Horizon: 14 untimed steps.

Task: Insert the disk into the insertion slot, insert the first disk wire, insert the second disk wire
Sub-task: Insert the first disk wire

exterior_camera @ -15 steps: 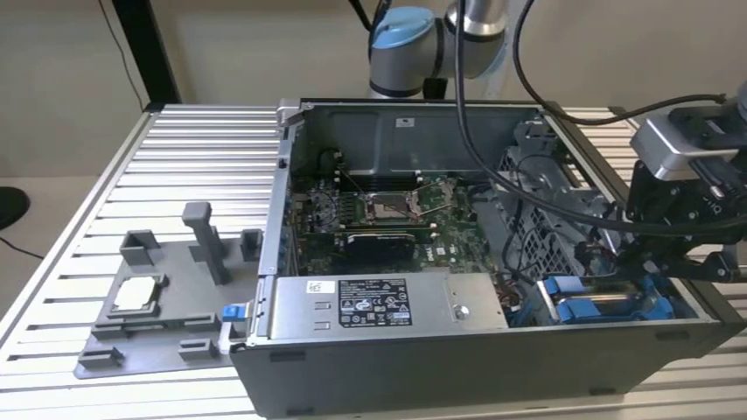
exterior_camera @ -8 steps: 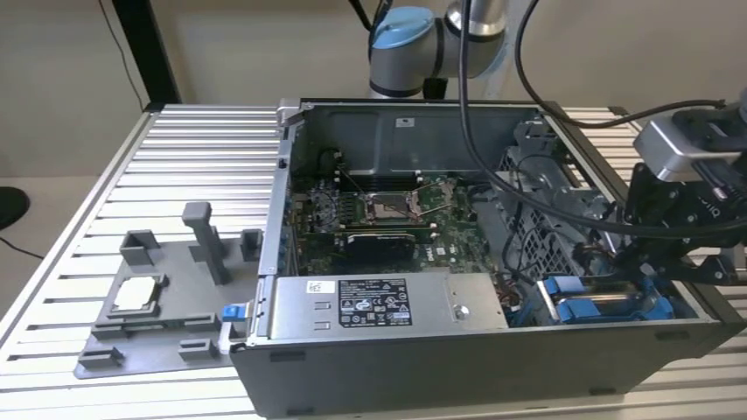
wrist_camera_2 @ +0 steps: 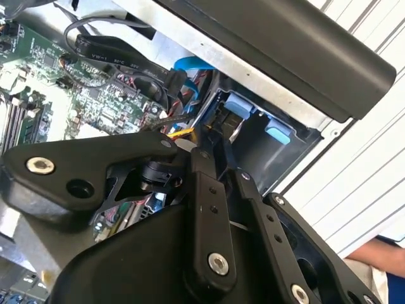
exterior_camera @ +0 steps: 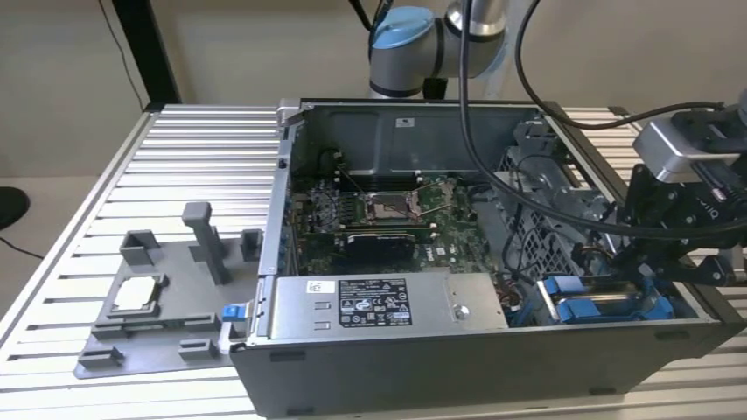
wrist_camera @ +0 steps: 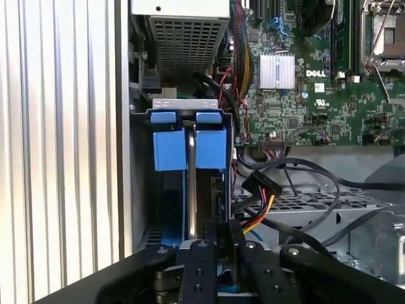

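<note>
First wrist view, nearest first: the gripper [wrist_camera: 223,229] is poised tips-first over the slot [wrist_camera: 183,102], a grey bay in the corner of the case. The fingers [wrist_camera: 199,275] are drawn close together; whether they pinch anything cannot be told. The disk [wrist_camera: 169,151] sits on edge inside the slot, the two blue tabs [wrist_camera: 209,149] of its carrier side by side. A black connector [wrist_camera: 261,185] with yellow, orange and red wires [wrist_camera: 256,218] lies just beside the bay, apart from the tabs. Beyond the slot is the perforated end of the power supply [wrist_camera: 183,38], and beside that the green board [wrist_camera: 304,107]. Exterior view, nearest first: the open case [exterior_camera: 467,367] stands on a slatted worktop [exterior_camera: 187,157], with a grey tray [exterior_camera: 164,346] at its 9 o'clock. Just inside the near wall the power supply lies flat, label up. The slot with the disk is at 4 o'clock of the case, just beside the power supply, and the gripper hangs directly over it. The board covers the case floor, the socket [exterior_camera: 391,206] near its centre. At 12 o'clock, behind the case, the arm [exterior_camera: 421,44] rises, black cables [exterior_camera: 467,105] drooping from it toward the gripper.
</note>
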Each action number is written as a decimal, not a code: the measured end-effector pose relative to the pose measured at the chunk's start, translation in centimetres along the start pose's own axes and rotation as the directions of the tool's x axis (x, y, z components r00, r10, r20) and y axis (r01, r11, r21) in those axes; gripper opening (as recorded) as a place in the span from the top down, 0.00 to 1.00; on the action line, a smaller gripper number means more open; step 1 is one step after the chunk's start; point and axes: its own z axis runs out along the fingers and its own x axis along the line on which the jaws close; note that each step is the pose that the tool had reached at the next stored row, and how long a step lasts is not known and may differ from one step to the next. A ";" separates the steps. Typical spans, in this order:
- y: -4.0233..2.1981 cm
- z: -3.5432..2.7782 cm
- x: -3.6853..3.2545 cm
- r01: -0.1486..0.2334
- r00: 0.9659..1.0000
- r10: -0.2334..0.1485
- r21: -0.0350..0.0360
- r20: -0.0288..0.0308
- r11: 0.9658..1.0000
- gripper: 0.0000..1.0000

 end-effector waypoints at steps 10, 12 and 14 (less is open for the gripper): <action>-0.09 0.24 -0.13 0.000 1.000 0.000 0.000 0.000 1.000 1.00; -0.09 0.30 -0.14 0.000 1.000 0.000 0.000 0.000 1.000 1.00; -0.09 0.42 -0.13 0.000 1.000 0.000 0.000 0.000 1.000 1.00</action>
